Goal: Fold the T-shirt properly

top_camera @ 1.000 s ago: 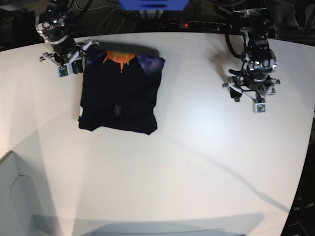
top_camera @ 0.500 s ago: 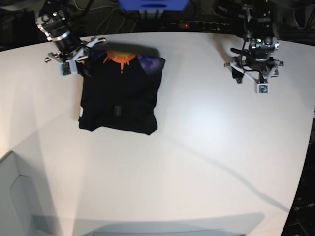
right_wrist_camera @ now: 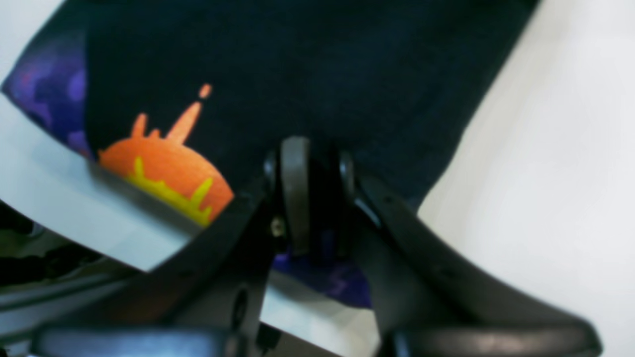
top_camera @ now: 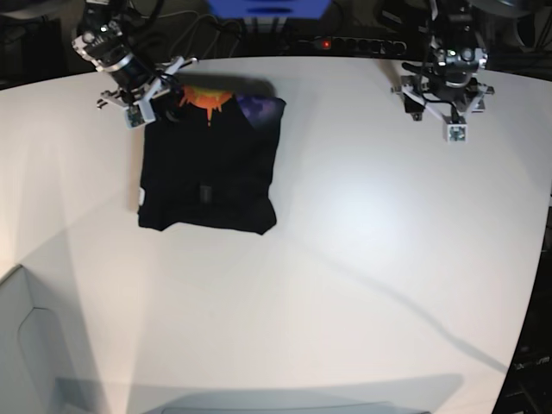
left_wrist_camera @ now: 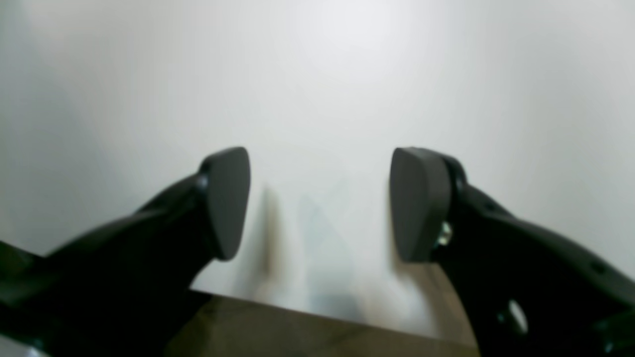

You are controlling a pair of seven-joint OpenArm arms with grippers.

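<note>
Right pincer (right_wrist_camera: pixel 317 198) nearly closed, over black T-shirt (right_wrist_camera: pixel 322 64)

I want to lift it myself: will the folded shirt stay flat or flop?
The shirt would probably flop: it is soft cloth, folded in loose layers. It likely unfolds if lifted by one edge. It should not slide easily on the table.

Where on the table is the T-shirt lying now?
In the base view the T-shirt lies folded on the table's far left part, with the right tool at its far-left corner.
</note>
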